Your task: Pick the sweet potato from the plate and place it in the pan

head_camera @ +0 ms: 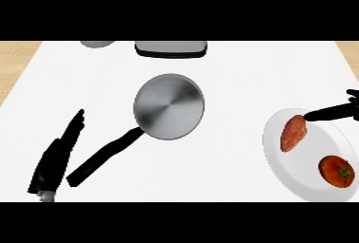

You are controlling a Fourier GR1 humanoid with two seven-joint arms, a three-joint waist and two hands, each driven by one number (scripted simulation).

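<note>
I judge this the reaching step: my right robot hand [336,111], fingers apart and holding nothing, sits at the far end of the sweet potato [293,133] on the plate [280,163] by the desk's [245,71] right edge, so next I must close round it.

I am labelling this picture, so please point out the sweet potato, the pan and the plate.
sweet potato [293,134]: head view, the middle of its reddish body.
pan [169,107]: head view, the centre of its grey base.
plate [300,166]: head view, bare white surface below the sweet potato.
</note>
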